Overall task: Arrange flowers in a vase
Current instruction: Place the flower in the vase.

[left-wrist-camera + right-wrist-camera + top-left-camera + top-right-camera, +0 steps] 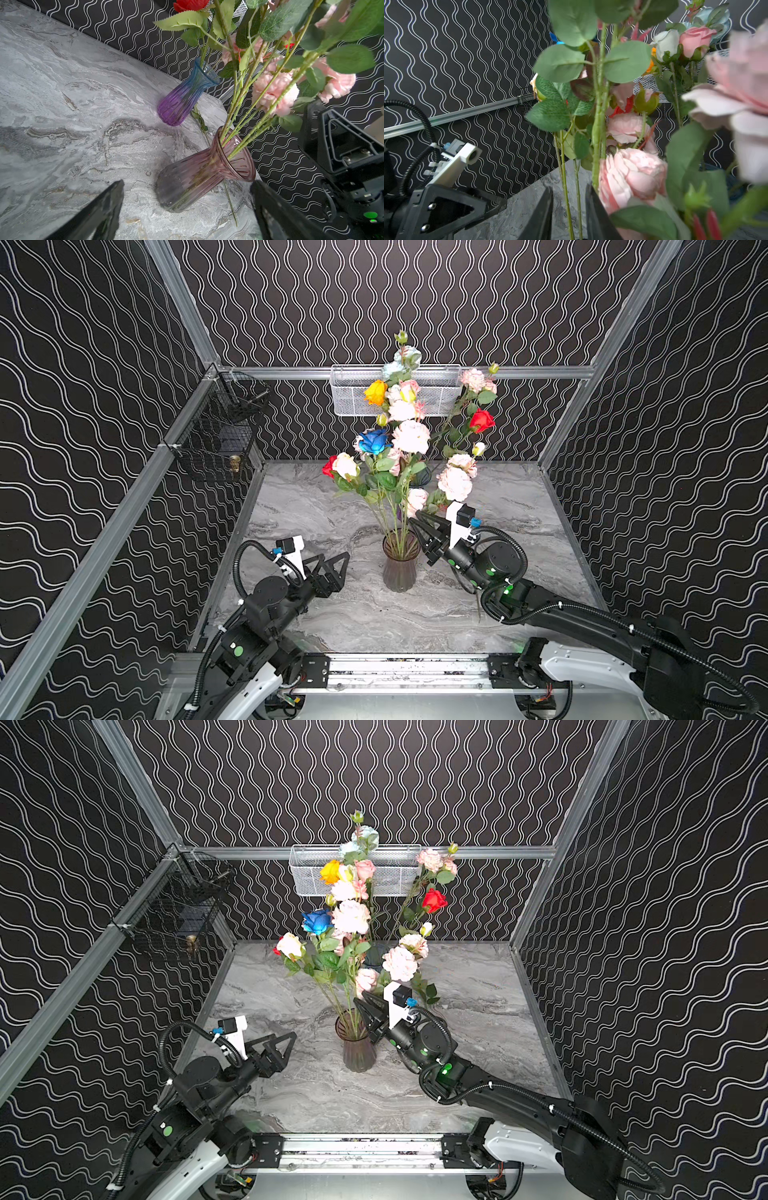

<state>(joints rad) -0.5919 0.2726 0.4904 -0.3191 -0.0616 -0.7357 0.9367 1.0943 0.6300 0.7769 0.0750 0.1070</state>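
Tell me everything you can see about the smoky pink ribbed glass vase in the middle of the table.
The smoky pink ribbed glass vase stands upright mid-table on the grey marbled tabletop. It is see-through, pink at the flared rim and narrow neck, fading to grey in the rounded belly. Several green flower stems stand in it, fanning outwards. The right gripper hangs close by its rim.
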